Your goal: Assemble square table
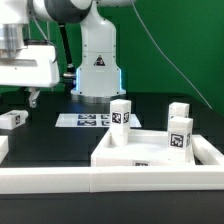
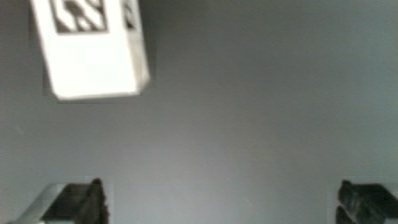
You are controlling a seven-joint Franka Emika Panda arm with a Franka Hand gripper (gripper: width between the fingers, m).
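Note:
The white tray-like tabletop [image 1: 150, 152] lies at the exterior view's right. Three white tagged legs stand upright by it: one at its back edge [image 1: 121, 113], one behind at the right [image 1: 178, 111], one at its right side [image 1: 181, 136]. A fourth leg [image 1: 12, 119] lies on the black table at the left. My gripper [image 1: 31, 97] hangs open and empty just above that leg. In the wrist view the lying leg [image 2: 93, 50] shows apart from my gripper [image 2: 221, 203], whose dark fingertips [image 2: 71, 202] stand wide apart with only table between them.
The marker board [image 1: 85, 120] lies flat in front of the robot's white base [image 1: 98, 70]. A long white rail [image 1: 70, 181] borders the near side of the work surface. A green wall stands behind.

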